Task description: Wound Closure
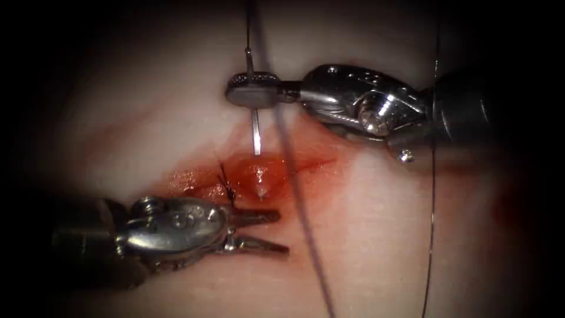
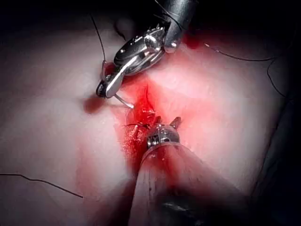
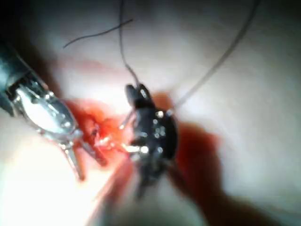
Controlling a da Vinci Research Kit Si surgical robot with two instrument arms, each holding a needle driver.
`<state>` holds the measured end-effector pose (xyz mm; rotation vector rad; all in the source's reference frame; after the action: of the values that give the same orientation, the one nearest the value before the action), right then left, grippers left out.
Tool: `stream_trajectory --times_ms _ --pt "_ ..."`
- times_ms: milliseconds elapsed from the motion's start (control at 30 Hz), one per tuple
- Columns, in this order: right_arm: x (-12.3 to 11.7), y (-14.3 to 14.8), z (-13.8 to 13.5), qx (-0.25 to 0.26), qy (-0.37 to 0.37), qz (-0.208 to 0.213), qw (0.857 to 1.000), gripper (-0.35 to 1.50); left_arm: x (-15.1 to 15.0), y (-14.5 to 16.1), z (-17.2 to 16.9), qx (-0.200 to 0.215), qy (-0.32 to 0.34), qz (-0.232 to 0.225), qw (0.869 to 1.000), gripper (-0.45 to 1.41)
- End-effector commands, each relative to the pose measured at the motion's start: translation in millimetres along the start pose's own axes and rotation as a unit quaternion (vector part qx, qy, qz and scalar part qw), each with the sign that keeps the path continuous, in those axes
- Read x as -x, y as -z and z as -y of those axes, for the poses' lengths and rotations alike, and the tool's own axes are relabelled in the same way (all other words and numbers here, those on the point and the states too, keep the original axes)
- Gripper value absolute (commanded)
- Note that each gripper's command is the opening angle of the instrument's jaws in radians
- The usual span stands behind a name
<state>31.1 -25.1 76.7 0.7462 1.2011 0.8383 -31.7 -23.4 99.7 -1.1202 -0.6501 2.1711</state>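
Item 1, my right tool: it comes in from the right of the endoscope view, above the cut. My fingers are clamped on the needle, gripping it near its tail end. In the left wrist view the same tool sits just beside the wound with the needle curving out from under it.

Item 2, the needle: it hangs nearly straight down from my right fingers, its point toward the red wet middle of the cut. A small pale tip shows in the wound below; I cannot tell whether that is the needle's point coming through the tissue.

Item 3, my left tool: it lies below the cut, toward its left end. Its fingers are parted and hold nothing, with the upper finger near the wound's lower edge. The right wrist view shows those fingers spread and bare.

Item 4, the thread: one strand runs from the top of the view to the needle's tail at my right fingers, and its blurred shadow falls over the cut. A second thin strand hangs at the right.

Item 5, the tissue: pale, with the cut running left to right and red fluid pooled around it. A short dark knot with cut ends stands on the left part of the cut.
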Motion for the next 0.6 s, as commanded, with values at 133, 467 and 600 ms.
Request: stream_trajectory --times_ms 133,467,600 --pt "1.0 -0.6 0.5 -0.013 -0.017 0.008 1.0 -0.35 0.4 -0.7 -0.1 0.001 0.0 0.0 1.0 0.34" --pt "2.0 0.0 1.6 -0.036 -0.055 0.026 0.998 -0.35 0.6 -0.3 0.0 -0.004 -0.019 0.005 1.0 0.32" --pt "2.4 0.2 2.2 -0.047 -0.072 0.034 0.996 -0.35 0.7 -0.2 0.1 -0.005 -0.022 0.006 1.0 0.32"
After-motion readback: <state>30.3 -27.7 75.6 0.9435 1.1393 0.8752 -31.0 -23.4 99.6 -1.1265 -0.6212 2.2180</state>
